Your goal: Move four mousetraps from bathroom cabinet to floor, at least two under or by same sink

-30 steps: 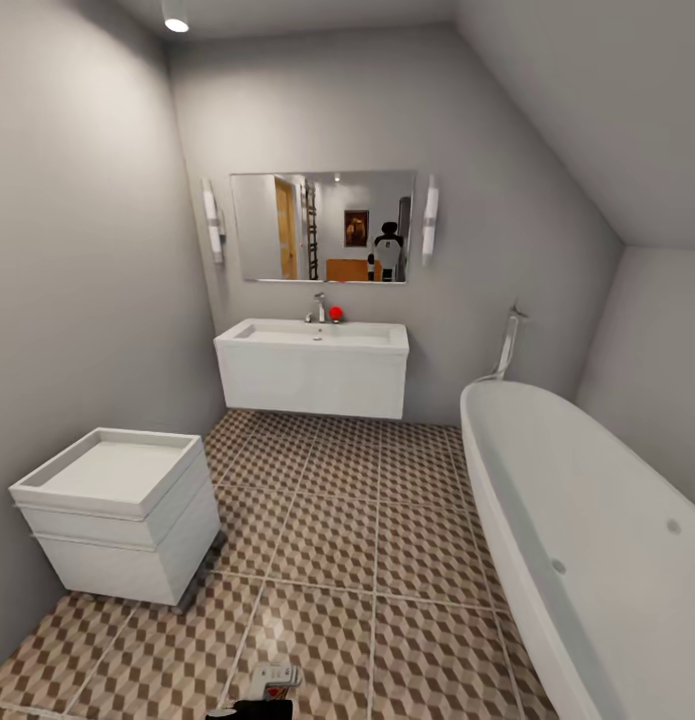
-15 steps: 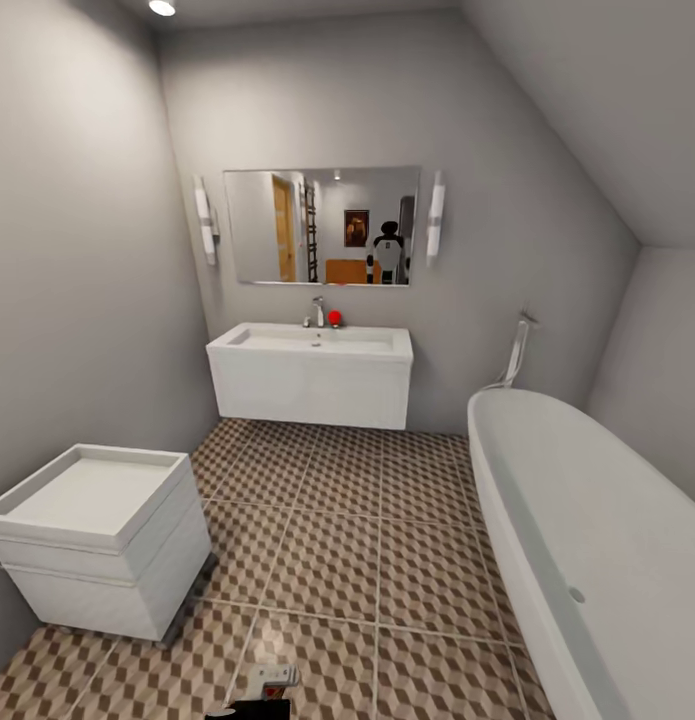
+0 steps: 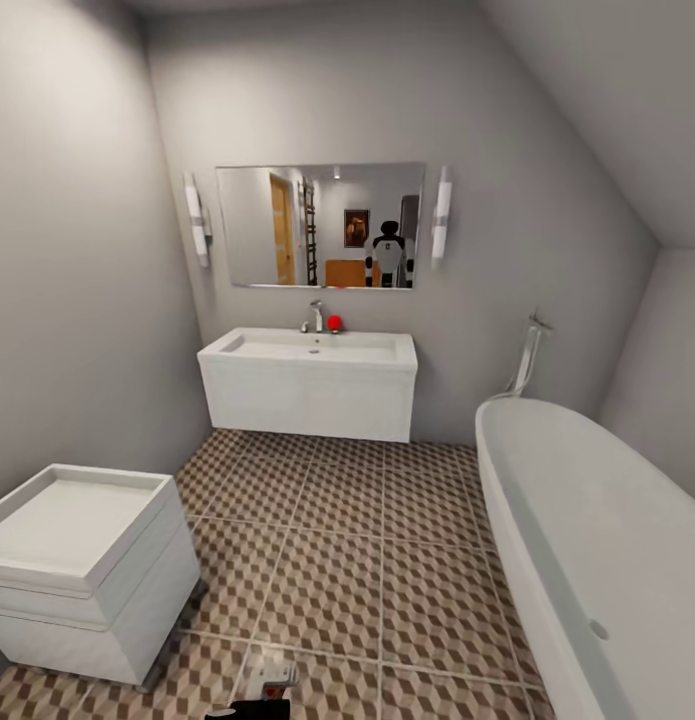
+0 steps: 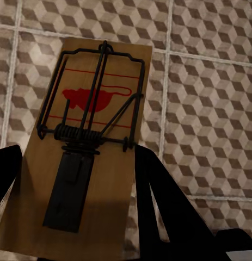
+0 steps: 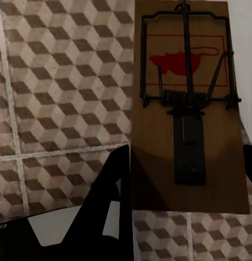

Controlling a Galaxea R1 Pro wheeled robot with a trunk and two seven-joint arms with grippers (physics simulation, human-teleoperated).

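Mousetrap (image 4: 85, 147) between left jaws, another (image 5: 185, 109) right

The left tool (image 4: 71, 201) and the right tool (image 5: 185, 179) are showing flat, matte black, wedge-shaped fingers (image 4: 158, 212), and the right wrist is carrying a pale grey panel (image 5: 55, 231).

Left gripper (image 4: 77, 201): both dark fingers closed against the long edges of a mousetrap (image 4: 87, 147), board clamped between them. Right gripper (image 5: 185, 190): same pose, fingers clamped either side of a second mousetrap (image 5: 185, 109), pointing downward.
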